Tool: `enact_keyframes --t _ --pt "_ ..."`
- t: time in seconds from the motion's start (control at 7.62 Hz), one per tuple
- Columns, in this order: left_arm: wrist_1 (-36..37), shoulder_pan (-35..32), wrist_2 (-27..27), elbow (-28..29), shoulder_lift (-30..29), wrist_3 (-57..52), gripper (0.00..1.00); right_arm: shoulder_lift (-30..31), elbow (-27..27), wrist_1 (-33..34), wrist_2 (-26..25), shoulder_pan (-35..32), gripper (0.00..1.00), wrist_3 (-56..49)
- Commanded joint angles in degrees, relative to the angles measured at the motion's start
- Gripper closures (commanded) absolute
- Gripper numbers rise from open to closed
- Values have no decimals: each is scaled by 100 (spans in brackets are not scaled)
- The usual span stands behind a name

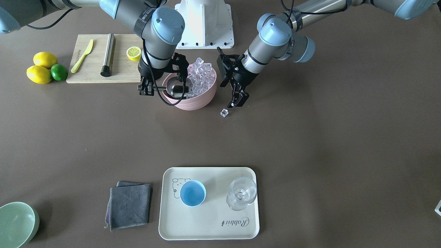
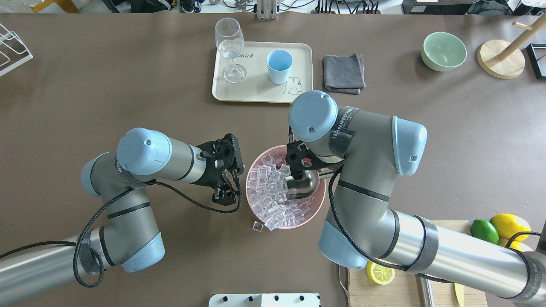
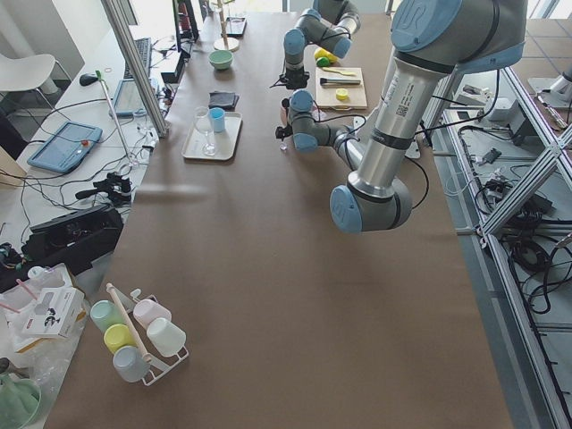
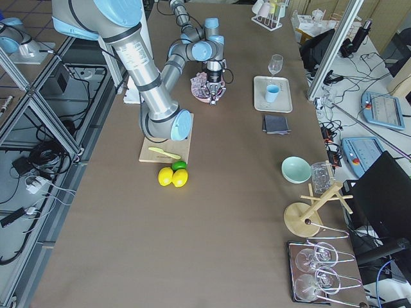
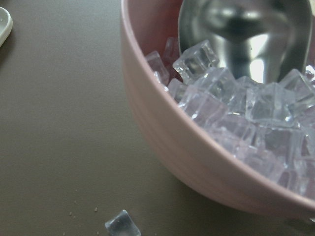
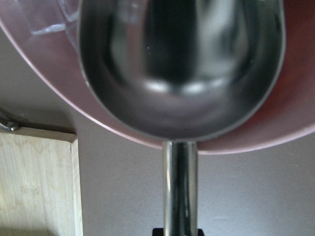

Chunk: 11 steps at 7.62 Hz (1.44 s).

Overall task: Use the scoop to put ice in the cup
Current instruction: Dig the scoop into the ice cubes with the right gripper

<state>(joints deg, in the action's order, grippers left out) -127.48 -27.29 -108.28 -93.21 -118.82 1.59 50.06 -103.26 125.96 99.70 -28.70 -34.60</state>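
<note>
Jaws of the right gripper (image 1: 146,89) clamp the scoop (image 1: 175,90) by its rod handle. Its trough, just ahead, lies empty in the pink bowl (image 1: 196,103) against the heaped ice (image 1: 201,74). Beyond the bowl the left gripper (image 1: 237,101) hangs parted, holding nothing, one stray cube (image 1: 224,112) beside it. Well apart, the cup (image 1: 193,193) looks empty, so scooping, carrying and tipping all remain. One scoop, one cup on the tray, one pink bowl, uncountable cubes.
</note>
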Motion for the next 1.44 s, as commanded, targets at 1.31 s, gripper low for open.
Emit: enact_keyframes --t 1.31 --pt "13 -4 -17 -101 69 -19 1 118 140 -1170 -99 -531 100 340"
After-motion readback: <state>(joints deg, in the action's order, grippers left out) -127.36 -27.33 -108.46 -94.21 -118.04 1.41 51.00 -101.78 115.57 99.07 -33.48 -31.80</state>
